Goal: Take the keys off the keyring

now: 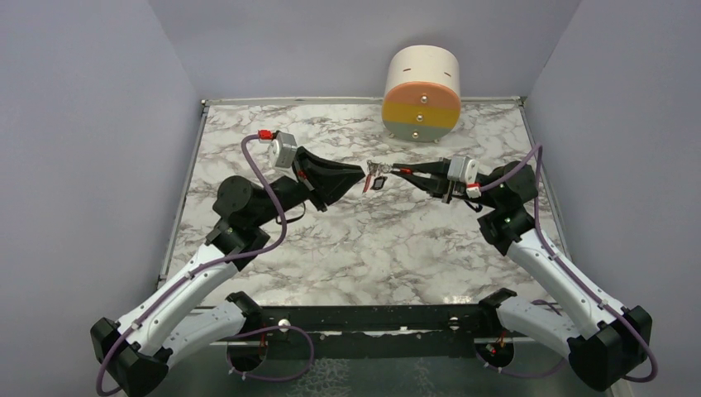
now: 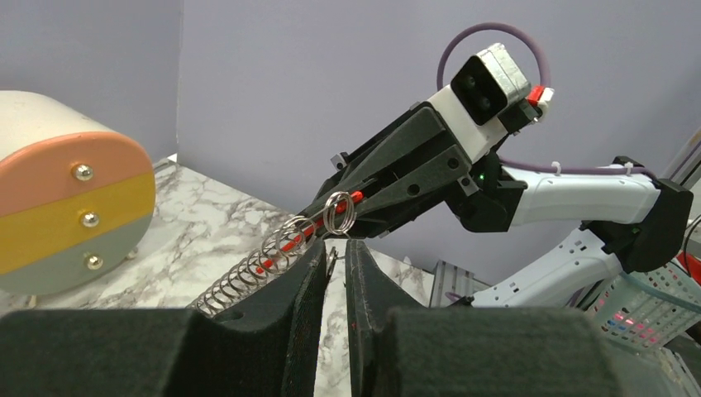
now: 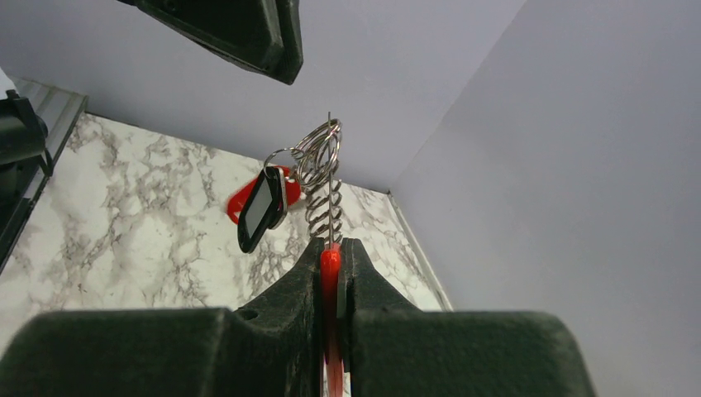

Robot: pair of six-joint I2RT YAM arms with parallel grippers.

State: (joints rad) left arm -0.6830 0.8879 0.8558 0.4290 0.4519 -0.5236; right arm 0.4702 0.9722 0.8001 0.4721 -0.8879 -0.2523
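The keyring hangs in the air between my two grippers over the middle of the marble table point(image 1: 355, 248). My right gripper point(image 3: 331, 244) is shut on its red clip point(image 3: 330, 263). From there a silver coil point(image 3: 325, 207) runs out to a thin ring point(image 3: 318, 149). A dark-headed key point(image 3: 260, 207) dangles from a small ring, with a red-headed key point(image 3: 238, 201) behind it. My left gripper point(image 2: 334, 246) stands at the coil's far end, jaws a narrow gap apart. A thin metal piece point(image 2: 331, 260) sits edge-on between the tips, against the left finger. From above the keys point(image 1: 377, 180) show between both grippers.
A round cream box point(image 1: 422, 93) with orange, yellow and grey drawer fronts stands at the back of the table, behind the grippers. Grey walls close in three sides. The arm bases sit at the near edge.
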